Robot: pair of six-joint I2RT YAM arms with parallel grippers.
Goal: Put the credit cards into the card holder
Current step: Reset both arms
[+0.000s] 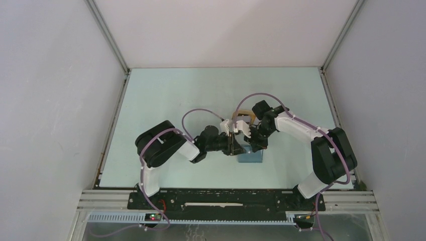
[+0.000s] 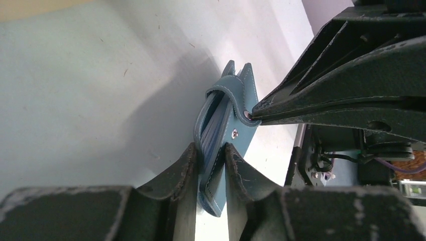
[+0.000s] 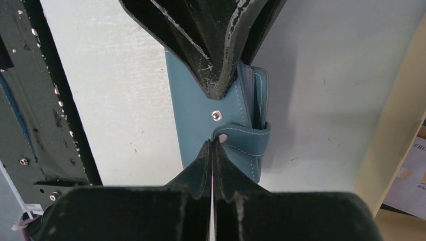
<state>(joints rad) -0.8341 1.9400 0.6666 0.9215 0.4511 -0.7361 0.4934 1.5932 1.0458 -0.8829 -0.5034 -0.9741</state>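
Near table (image 1: 166,100) centre, toward five o'clock: wallet (image 2: 221,145) held on edge.
Left gripper (image 2: 210,150) clamped the folded body; right gripper (image 3: 213,143), fingers together, touched the snap tab (image 3: 246,138). A firm hold and slow tab work seemed advisable.

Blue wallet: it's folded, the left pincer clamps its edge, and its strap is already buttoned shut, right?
Not buttoned. In the right wrist view the metal stud on the wallet is bare, and the strap ends just beside it, unfastened, with the closed tips of the right pincer against it. The rest holds: the wallet is folded and the left pincer clamps its edge.
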